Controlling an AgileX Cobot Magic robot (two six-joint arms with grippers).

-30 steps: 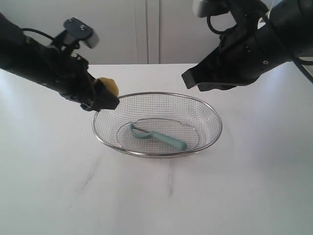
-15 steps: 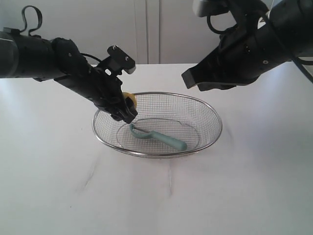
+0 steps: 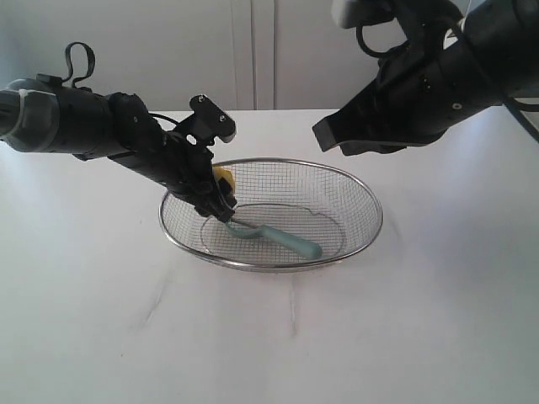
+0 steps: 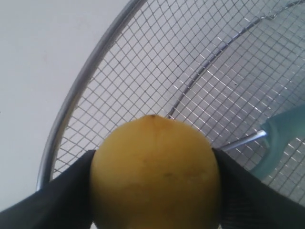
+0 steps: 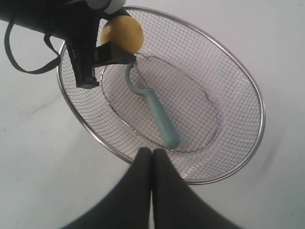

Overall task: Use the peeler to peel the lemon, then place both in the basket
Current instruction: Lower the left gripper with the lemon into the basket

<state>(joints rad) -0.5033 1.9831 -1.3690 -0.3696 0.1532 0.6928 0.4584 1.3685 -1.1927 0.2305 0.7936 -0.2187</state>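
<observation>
White table [image 3: 421, 337] is showing faint grey streaks, with pale cabinet panels running behind it. Basket [image 3: 269, 267] is sitting mid-table, its long axis running left-right in the exterior view.

Right gripper [image 5: 151, 155] is hanging above the basket's rear right side, well clear of it. Its fingers are pressing together with nothing between them.

Left gripper [image 3: 217, 195] is reaching down over the basket's left rim, jaws clamping the lemon [image 4: 155, 176] from both sides.

Peeler [image 3: 290, 242] is lying flat on the basket floor. Its long axis is running diagonally: blade head pointing toward the left gripper, handle end pointing toward the front right of the basket.

The lemon is sitting inside the rim, just beside the blade head. Whether it's touching the mesh or the blade, can't tell; the gripper is blocking that.

Count: one basket, one peeler, one lemon, two arms.
</observation>
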